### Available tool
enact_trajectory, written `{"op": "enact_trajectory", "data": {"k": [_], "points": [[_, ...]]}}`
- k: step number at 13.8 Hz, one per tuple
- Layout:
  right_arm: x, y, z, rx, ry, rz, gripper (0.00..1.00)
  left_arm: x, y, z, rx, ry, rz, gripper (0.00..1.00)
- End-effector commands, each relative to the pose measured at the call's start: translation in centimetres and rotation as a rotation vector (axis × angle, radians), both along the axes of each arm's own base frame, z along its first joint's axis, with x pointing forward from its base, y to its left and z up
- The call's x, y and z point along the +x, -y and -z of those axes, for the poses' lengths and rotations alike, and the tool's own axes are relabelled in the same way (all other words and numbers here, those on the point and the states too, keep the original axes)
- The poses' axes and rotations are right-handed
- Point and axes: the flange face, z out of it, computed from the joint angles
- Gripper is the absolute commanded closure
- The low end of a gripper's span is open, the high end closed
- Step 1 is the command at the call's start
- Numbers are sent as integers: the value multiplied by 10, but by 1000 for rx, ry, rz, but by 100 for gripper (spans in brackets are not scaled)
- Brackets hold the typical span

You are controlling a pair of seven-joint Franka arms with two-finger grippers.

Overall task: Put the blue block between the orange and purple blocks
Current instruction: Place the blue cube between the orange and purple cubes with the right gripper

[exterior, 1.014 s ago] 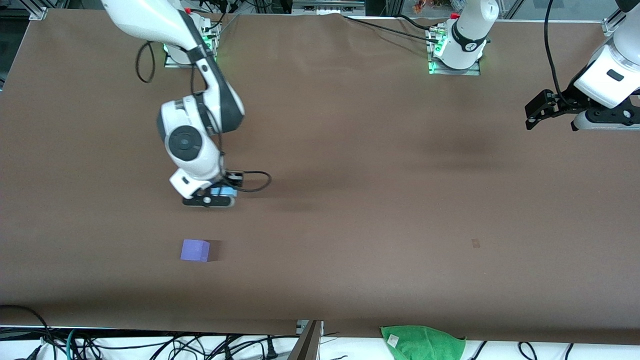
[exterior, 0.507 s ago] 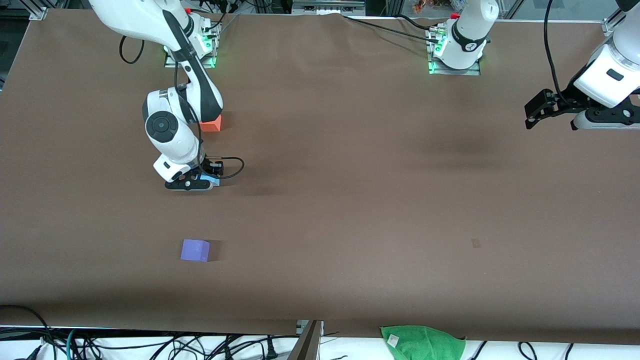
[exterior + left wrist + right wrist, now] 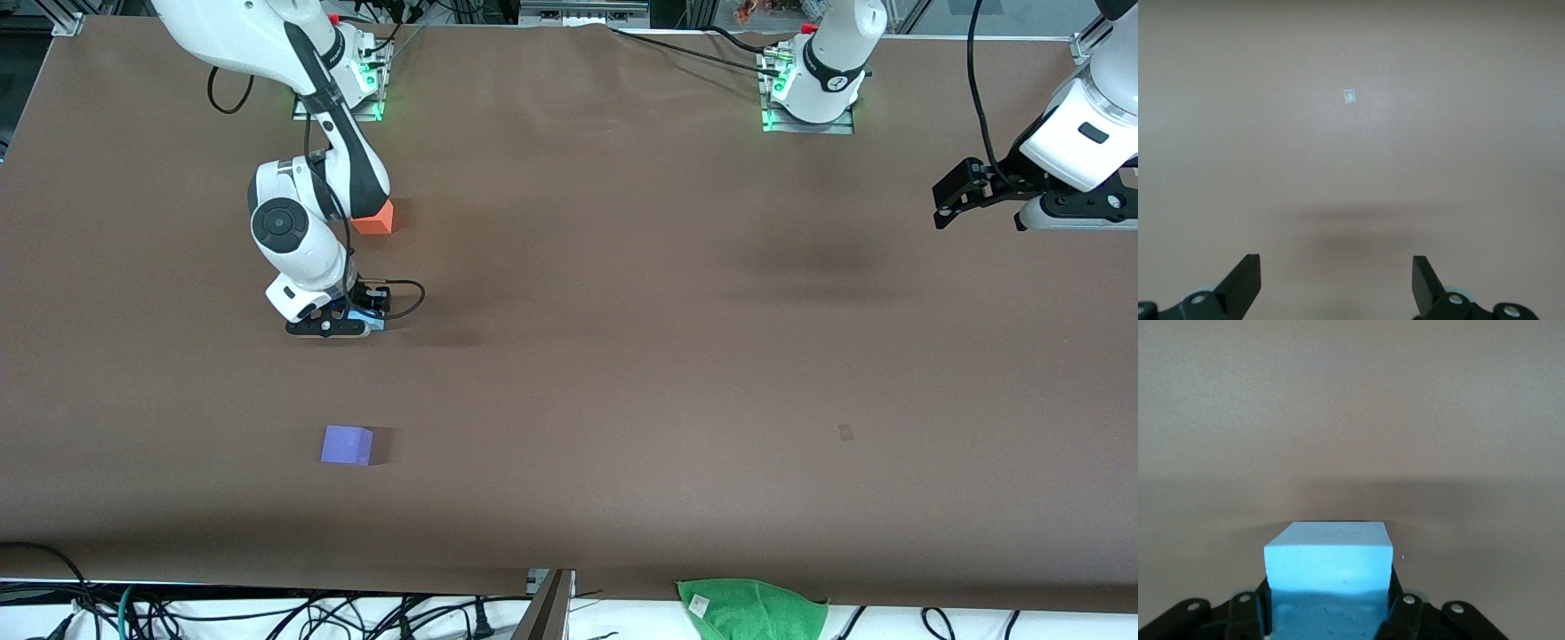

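My right gripper (image 3: 331, 325) is shut on the sky-blue block (image 3: 371, 322), low over the table between the orange block (image 3: 378, 218) and the purple block (image 3: 347, 444). The right wrist view shows the blue block (image 3: 1329, 563) filling the space between the black fingers (image 3: 1245, 613) of the right gripper (image 3: 1328, 610). The right arm's forearm covers part of the orange block. The purple block stands alone, nearer the front camera. My left gripper (image 3: 944, 206) waits open over the left arm's end of the table. In its wrist view the left gripper (image 3: 1336, 280) has only bare table between its jaws.
A green cloth (image 3: 751, 609) lies at the table's front edge. A small pale mark (image 3: 845, 432) sits on the brown table cover (image 3: 622, 356); the left wrist view shows a similar pale mark (image 3: 1350, 97). Cables (image 3: 267, 613) run below the front edge.
The right gripper has carried the blue block toward the right arm's end and the bases. The orange block has come out from under the arm. The left arm has not moved.
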Motion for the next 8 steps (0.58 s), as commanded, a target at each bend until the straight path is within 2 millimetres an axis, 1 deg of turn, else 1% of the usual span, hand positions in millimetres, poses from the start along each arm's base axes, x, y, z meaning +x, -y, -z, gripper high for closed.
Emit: {"op": "enact_trajectory", "data": {"k": [1, 2, 3, 5, 6, 7, 8], "points": [[-4, 6, 6, 8, 12, -7, 27, 3, 2, -4, 18, -8, -5, 0], [-3, 6, 2, 9, 14, -7, 1, 3, 2, -5, 18, -6, -5, 0], [-2, 5, -2, 11, 16, -5, 0, 3, 2, -5, 18, -6, -5, 0], [1, 2, -19, 16, 8, -5, 0, 2, 2, -5, 18, -12, -6, 0], [8, -1, -33, 19, 5, -6, 0, 2, 2, -5, 18, -12, -6, 0], [16, -4, -53, 23, 3, -6, 0, 2, 2, -5, 17, -12, -6, 0], [26, -11, -77, 25, -5, -4, 0, 2, 2, -4, 18, -14, -6, 0]]}}
